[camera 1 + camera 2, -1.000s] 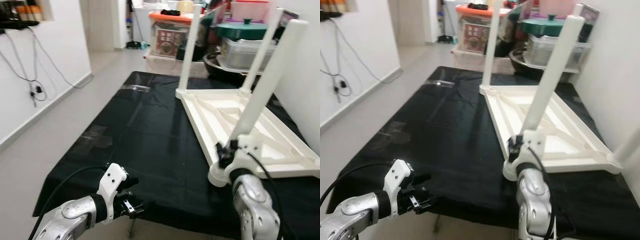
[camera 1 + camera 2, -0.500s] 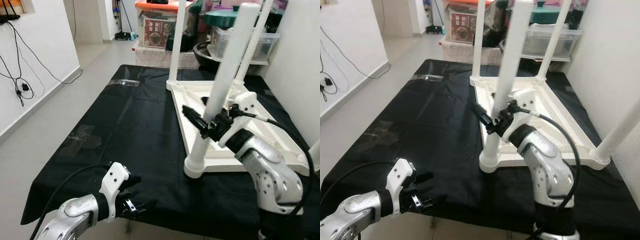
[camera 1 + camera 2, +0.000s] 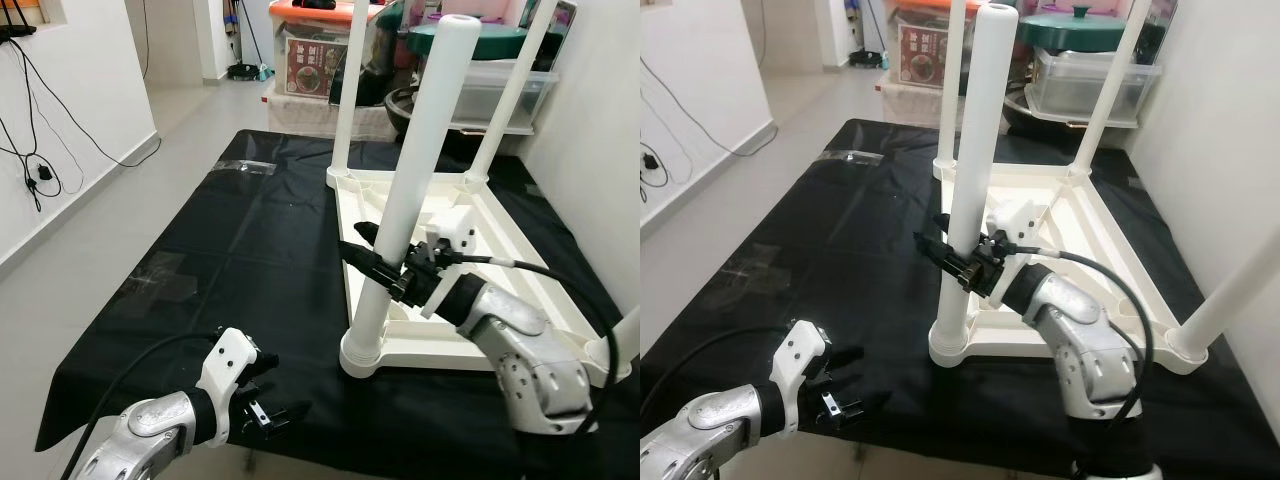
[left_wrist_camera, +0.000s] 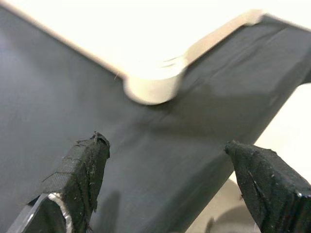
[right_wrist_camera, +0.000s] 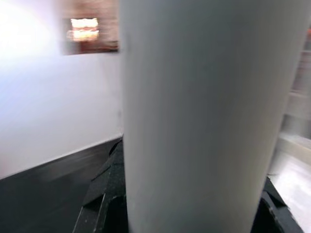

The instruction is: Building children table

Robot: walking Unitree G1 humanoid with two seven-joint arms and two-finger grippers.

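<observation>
- Gripping the near white leg low on its shaft: right gripper, black fingers closed around the tube, one on each side.
- Standing upright, that leg, its round foot socket seated at the near corner of the upturned white tabletop.
- Pressing close in the right wrist view, the pale leg between dark finger pads.
- Rising from the far corners, two more white legs, and a fourth leg leaning at the right edge.
- Lying on a black cloth that covers the work surface, the tabletop, underside up.
- Hovering at the cloth's near edge, left gripper, fingers spread wide with nothing between them.
- Stacked beyond the cloth: plastic storage boxes and a green-lidded pot.
- Hanging on the white wall at left: black cables.
</observation>
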